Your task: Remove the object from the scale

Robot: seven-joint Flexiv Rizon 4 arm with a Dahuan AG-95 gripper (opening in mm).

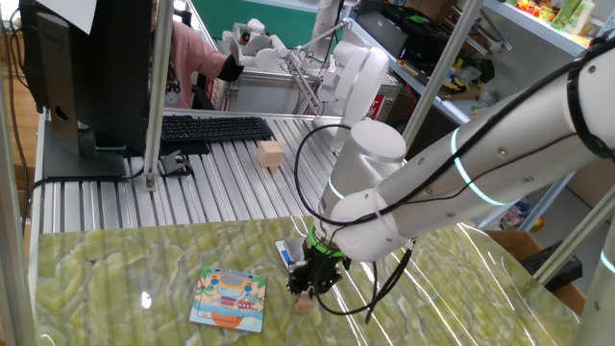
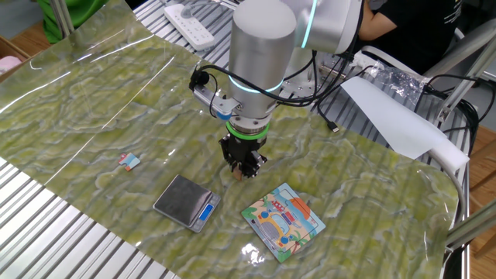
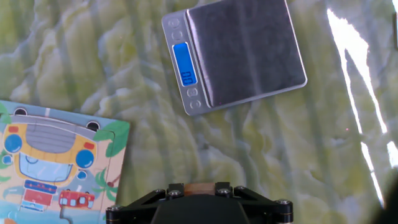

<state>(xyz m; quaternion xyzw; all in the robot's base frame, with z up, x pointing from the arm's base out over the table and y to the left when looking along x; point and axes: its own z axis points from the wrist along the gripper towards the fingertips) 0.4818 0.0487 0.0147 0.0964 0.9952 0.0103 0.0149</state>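
The scale point(image 3: 239, 53) lies flat on the green mat, its silvery platform bare and its blue display lit. It also shows in the other fixed view point(image 2: 184, 201), and in one fixed view only its blue edge point(image 1: 285, 252) peeks out behind the hand. My gripper point(image 3: 199, 193) is beside the scale, low over the mat, shut on the tiny tan-orange cube point(image 3: 199, 187), which sits between the fingers. In one fixed view the cube point(image 1: 304, 305) shows at the fingertips under the gripper point(image 1: 312, 281), at or just above the mat. The gripper point(image 2: 244, 167) stands upright.
A colourful picture card point(image 1: 229, 298) lies on the mat close to the gripper; it also shows in the other views point(image 2: 283, 219) point(image 3: 50, 165). A larger pale wooden block point(image 1: 271, 154) and a keyboard point(image 1: 211, 128) sit on the ribbed table. A small coloured piece point(image 2: 129, 160) lies on the mat.
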